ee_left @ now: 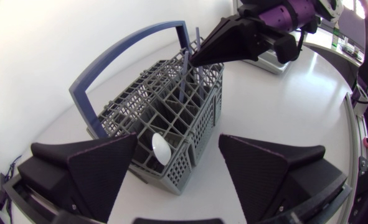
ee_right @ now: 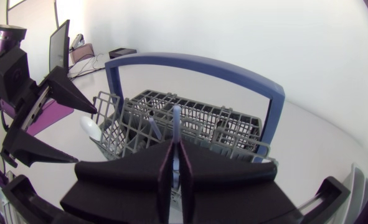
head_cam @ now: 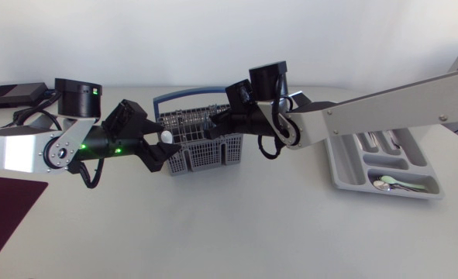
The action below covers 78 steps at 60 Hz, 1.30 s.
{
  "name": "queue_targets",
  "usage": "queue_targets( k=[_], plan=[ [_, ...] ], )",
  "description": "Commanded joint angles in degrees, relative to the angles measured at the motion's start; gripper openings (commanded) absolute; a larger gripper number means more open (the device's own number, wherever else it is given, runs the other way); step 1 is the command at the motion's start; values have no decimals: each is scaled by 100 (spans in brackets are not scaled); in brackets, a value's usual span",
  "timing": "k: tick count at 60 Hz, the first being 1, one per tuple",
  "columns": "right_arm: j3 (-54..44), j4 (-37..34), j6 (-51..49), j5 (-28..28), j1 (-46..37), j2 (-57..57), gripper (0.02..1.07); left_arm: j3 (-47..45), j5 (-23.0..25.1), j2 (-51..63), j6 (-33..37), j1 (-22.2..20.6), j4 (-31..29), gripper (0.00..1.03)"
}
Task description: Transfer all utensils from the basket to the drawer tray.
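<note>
The basket (head_cam: 191,143) sits at the centre of the frame in the head view, grey mesh with a blue handle arched over it. A thin bluish utensil (ee_right: 176,124) stands upright in one of its middle compartments, and the right gripper (ee_right: 176,146) is clamped on the handle – both fingers are pressed together with the stem between them. The left wrist view shows the same grip from across the basket: the right gripper (ee_left: 202,56) tapers to a point at the top of the utensil (ee_left: 184,74).

A white spoon (ee_left: 160,148) leans in an end compartment nearest the left gripper (ee_left: 177,140). Its fingers are spread wide, and the basket's end lies between them – whether they touch the mesh I cannot tell.

In the head view the left gripper (head_cam: 160,139) comes in from the left edge and the right gripper (head_cam: 217,124) from the right; they meet over the basket.

The tray (head_cam: 345,167) lies at the right of the frame, well apart from the basket, with cutlery (head_cam: 391,184) in its compartments. A dark red mat (head_cam: 4,209) lies at the lower left of the table (head_cam: 236,225), and a black box (head_cam: 12,94) at the upper left.
</note>
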Motion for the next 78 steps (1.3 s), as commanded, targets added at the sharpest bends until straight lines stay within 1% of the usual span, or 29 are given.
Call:
queue_targets(
  k=[1, 26, 38, 42, 51, 57, 62, 67, 70, 78],
  plan=[
    [-207, 127, -72, 57, 71, -259, 8, -93, 14, 90, -81, -60, 10, 91],
    [-621, 443, -98, 250, 97, -1103, 8, -67, -4, 107, -81, -95, -86, 91],
    [-875, 399, -98, 312, 80, -2034, 8, -93, -13, 2, -81, -95, -122, 91],
    [-884, 250, -98, 320, 62, -2316, 8, -111, -13, -60, -81, -95, -148, 91],
    [-761, -409, -89, 303, -61, -2817, 8, -102, -4, -306, -81, -69, -333, 91],
    [-471, -1236, -72, 224, -298, -3001, 8, -5, -4, -438, -81, -8, -596, 91],
    [-181, -1983, -19, 171, -667, -3036, 8, 179, 67, -526, -72, 63, -1009, 91],
    [56, -2624, -19, 74, -1045, -2984, 8, 469, 357, -526, -63, 230, -1572, 91],
    [223, -3037, -45, 22, -1335, -2896, 8, 575, 400, -534, -54, 282, -1748, 91],
    [487, -3811, -186, -128, -2056, -2685, 8, 715, 462, -570, -19, 335, -2073, 91]
  ],
)
